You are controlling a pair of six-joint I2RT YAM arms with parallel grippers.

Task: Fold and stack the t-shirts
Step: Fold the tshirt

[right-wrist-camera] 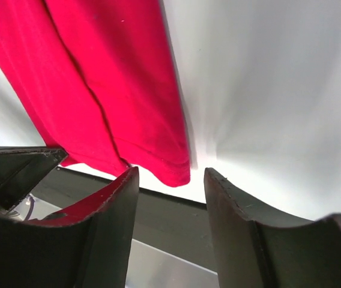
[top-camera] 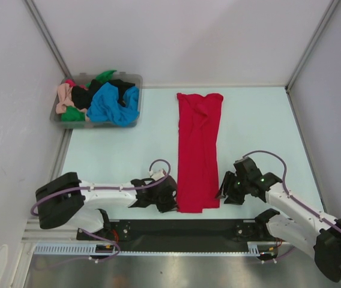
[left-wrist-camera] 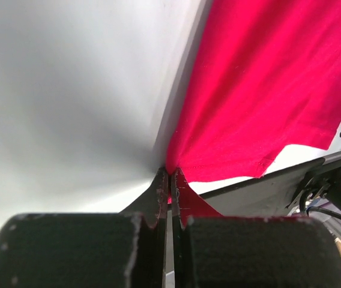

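The red t-shirt lies as a long strip down the middle of the worktop. The left pincer is clamped on its near left hem corner, its tips hidden from above. The right pincer stands with jaws apart at the near right corner; whether it touches the cloth cannot be told. The other t-shirts lie tangled in the bin, and their edges are hard to separate.
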